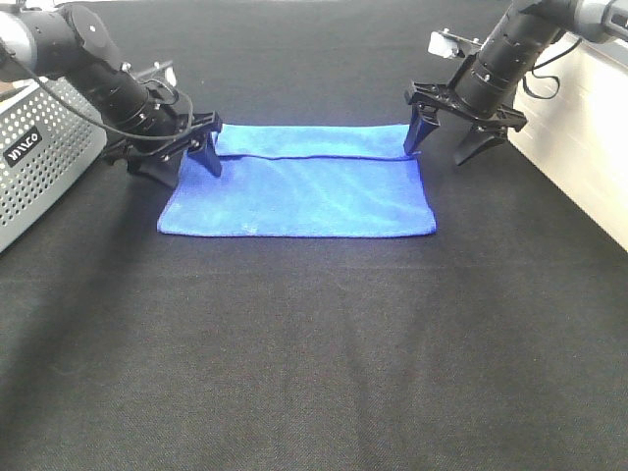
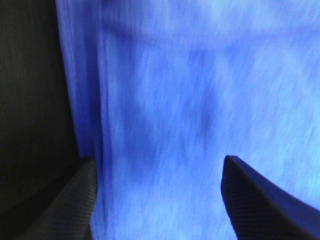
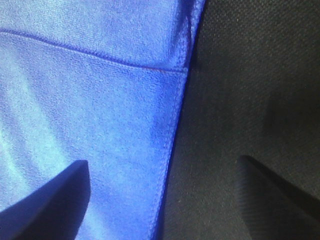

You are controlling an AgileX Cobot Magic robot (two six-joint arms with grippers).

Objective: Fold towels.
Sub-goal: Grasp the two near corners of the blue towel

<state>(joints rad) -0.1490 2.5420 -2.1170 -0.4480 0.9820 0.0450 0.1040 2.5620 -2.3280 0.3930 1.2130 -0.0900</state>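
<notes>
One blue microfibre towel [image 1: 299, 191] lies flat mid black table cover [image 1: 314, 363], folded once, far strip uncovered. Left gripper [image 1: 188, 167] and right gripper [image 1: 439, 153] straddle far corners, jaws spread, gripping nothing. Cloth looks light, limp, non-slippery; best pinched at stitched corners, both layers together.

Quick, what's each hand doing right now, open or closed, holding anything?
Left hand: open, holding nothing, straddling the towel at its left edge.
Right hand: open, holding nothing, straddling its right edge.
</notes>
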